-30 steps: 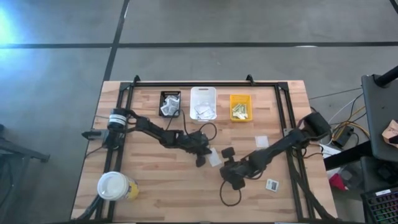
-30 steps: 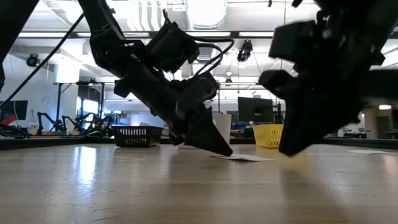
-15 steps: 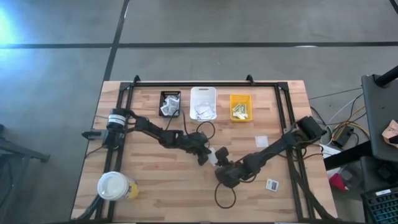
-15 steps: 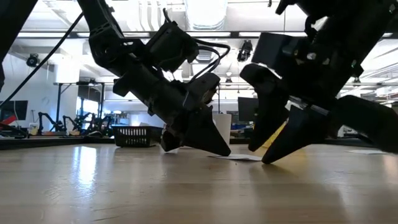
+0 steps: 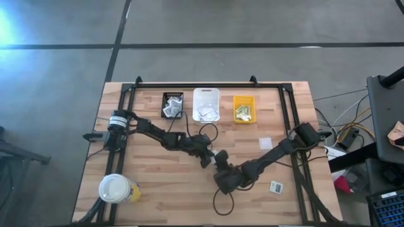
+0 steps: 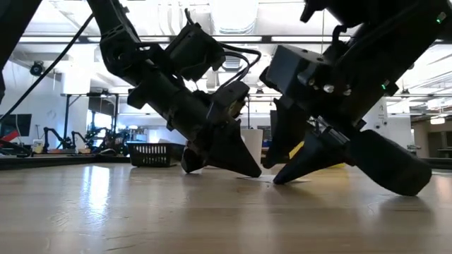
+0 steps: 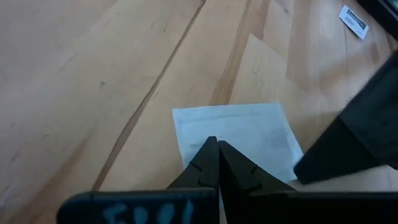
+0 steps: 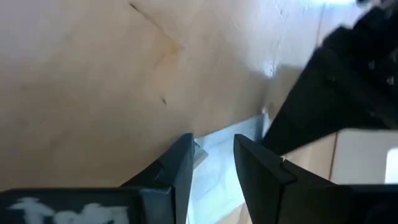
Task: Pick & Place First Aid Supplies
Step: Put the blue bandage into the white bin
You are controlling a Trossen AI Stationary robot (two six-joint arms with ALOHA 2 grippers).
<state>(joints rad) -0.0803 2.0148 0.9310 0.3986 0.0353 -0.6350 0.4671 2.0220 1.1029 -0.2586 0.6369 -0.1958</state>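
Note:
A white square packet [image 7: 249,127], one of the first aid supplies, lies flat on the wooden table near its middle. My left gripper [image 7: 216,144] is shut, with its tips down on the packet. My right gripper [image 8: 212,140] comes in from the table's right, slanting down. It is open, and the packet's edge [image 8: 216,167] lies between its fingers; whether they touch it I cannot tell. In the high view the two grippers meet tip to tip, left [image 5: 206,159] and right [image 5: 219,160]. My left gripper presses its shut fingertips [image 7: 211,155] down on the white packet near the edge closest to it [image 7: 193,134]. It comes slanting down from the table's left. The packet lies flat on the table under the tips.
Black [image 5: 172,104], white [image 5: 206,104] and yellow [image 5: 244,108] bins with packets stand in a row at the far edge. Two more packets [image 5: 266,143] [image 5: 276,186] lie on the right. A white-lidded cup [image 5: 115,188] stands near left.
My right gripper has opened, then moved down and toward the table's left, up to the packet and my left gripper. The packet has stayed flat where it was under my left gripper.

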